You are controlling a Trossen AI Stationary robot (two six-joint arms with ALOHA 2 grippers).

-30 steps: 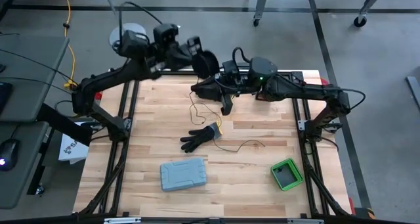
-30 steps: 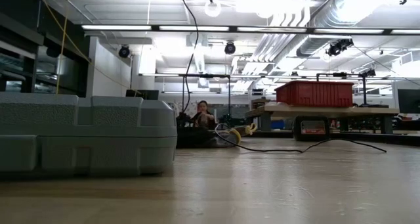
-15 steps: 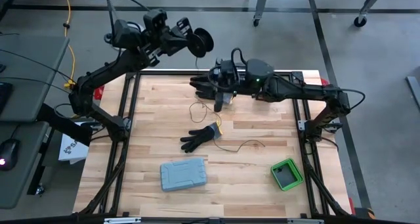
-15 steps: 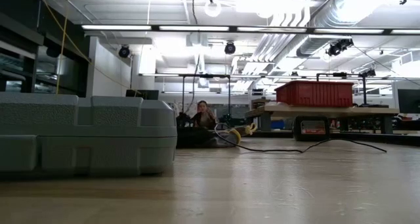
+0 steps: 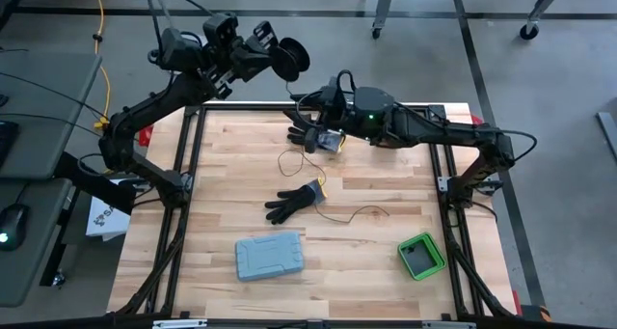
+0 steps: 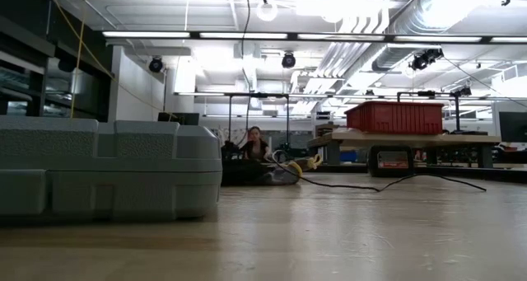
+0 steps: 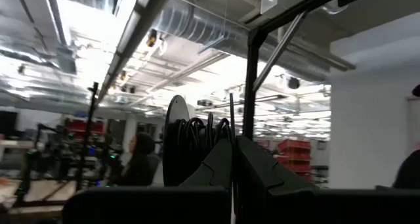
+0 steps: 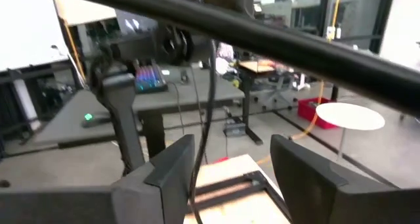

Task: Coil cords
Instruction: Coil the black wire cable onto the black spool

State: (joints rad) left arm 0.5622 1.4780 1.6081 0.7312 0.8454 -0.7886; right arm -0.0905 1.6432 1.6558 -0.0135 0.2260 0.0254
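Note:
The cord is one thin dark wire. Its loose part (image 5: pixel 289 161) squiggles over the wooden table past a black glove (image 5: pixel 292 202), and a strand (image 6: pixel 245 75) rises from there. The wound part is on a black spool, held high above the table's far edge, near its middle, by my left gripper (image 5: pixel 279 55), which is shut. My right gripper (image 5: pixel 316 136) hovers open over the table's far middle. In the right wrist view, a strand of the cord (image 8: pixel 205 112) runs down between its fingers (image 8: pixel 172 163); I cannot tell whether it touches them. My left gripper is shut on the spool of cord (image 7: pixel 200 140), which stands on edge just past the fingertips, lifted clear of the table. A thin strand (image 7: pixel 231 115) comes out where the two fingers meet. The fingers themselves hide which turns they pinch.
A grey plastic case (image 5: pixel 270 257) lies near the table's front and fills the left of the low view (image 6: pixel 107 170). A green box (image 5: pixel 421 256) sits at the front right. A person (image 6: pixel 255 141) sits in the room behind the table.
My left gripper has risen and gone toward the table's far edge with the spool, away from my right gripper. My right gripper has opened, tipped its fingers upward and shifted slightly toward the far side. The loose cord on the table has stayed in place.

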